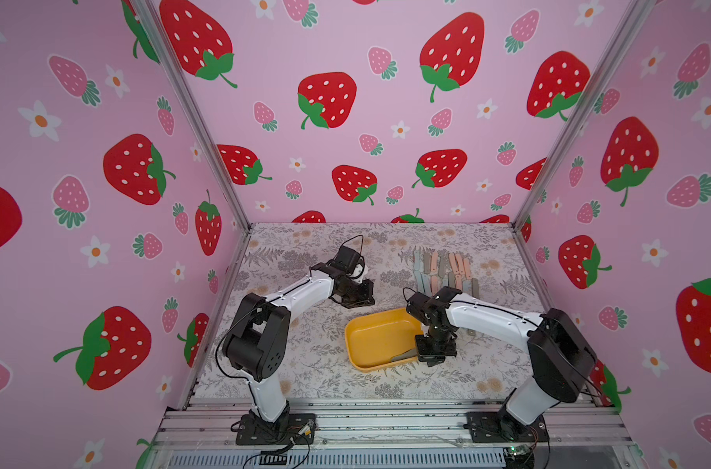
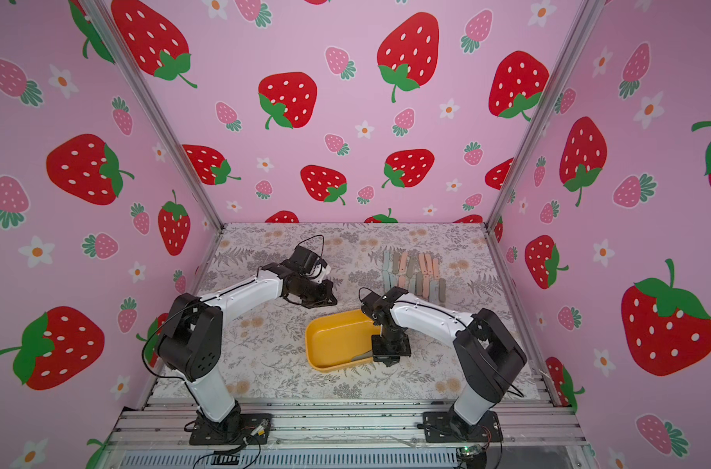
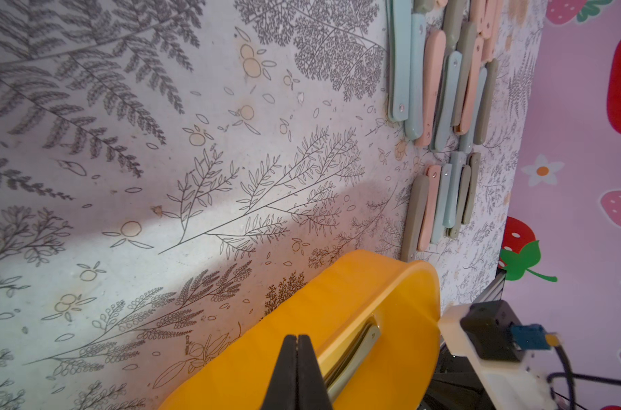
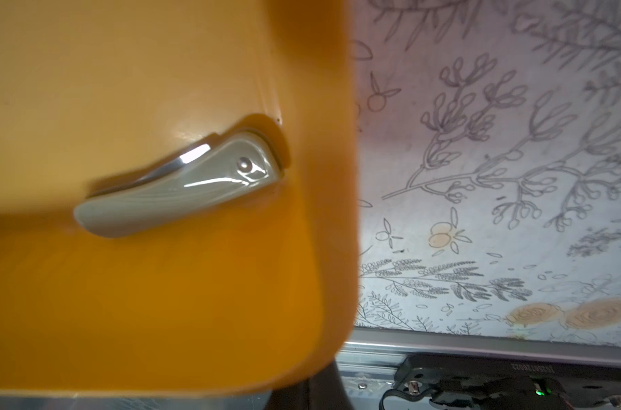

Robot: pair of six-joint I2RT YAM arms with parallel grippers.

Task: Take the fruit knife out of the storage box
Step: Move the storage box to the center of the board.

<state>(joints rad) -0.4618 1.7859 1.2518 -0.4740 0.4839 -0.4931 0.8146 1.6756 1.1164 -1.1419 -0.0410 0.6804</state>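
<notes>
Right wrist view gives you the closest look. The fruit knife (image 4: 181, 188) lies folded inside the storage box (image 4: 160, 301), with its grey-green handle flat on the floor and tucked into a rounded corner against the wall. It lies free of both grippers.

In both top views your right gripper (image 1: 434, 355) points down over that same near right corner of the box, and its jaws are closed. Only a dark sliver of its fingers (image 4: 321, 387) shows past the blurred rim, so you cannot tell whether they touch the box. The box sits on the leaf-printed table cover (image 1: 305, 365), between the two arms.

Farther back, your left gripper (image 3: 297, 342) hangs above the table just beyond the box's far left corner. Its fingers are pressed together with nothing between them, clear of the box. Its wrist view looks over the rim at the knife lying along the wall.

Beyond the box on the right, a cluster of folded knives (image 1: 445, 272) in blue, pink and grey lies in rows on the cover, apart from the box.
</notes>
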